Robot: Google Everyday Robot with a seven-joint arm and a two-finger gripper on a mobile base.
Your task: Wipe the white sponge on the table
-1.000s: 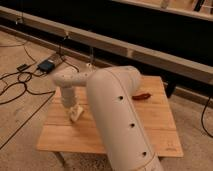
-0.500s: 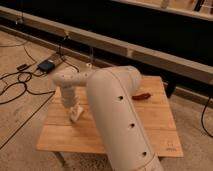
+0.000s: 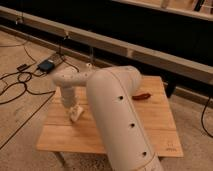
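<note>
The table [image 3: 165, 125] is a small light-wood slatted top seen from above. My white arm reaches across it from the lower right and bends to the left side. The gripper [image 3: 73, 110] points down at the left part of the tabletop. A small off-white block, which looks like the white sponge [image 3: 76, 116], sits at the gripper's tip and rests on the wood. The arm hides much of the table's middle.
A small red and dark object [image 3: 142, 96] lies on the table just right of the arm. Black cables [image 3: 15, 82] and a dark box [image 3: 47, 65] lie on the floor at the left. A long metal rail [image 3: 150, 52] runs behind the table.
</note>
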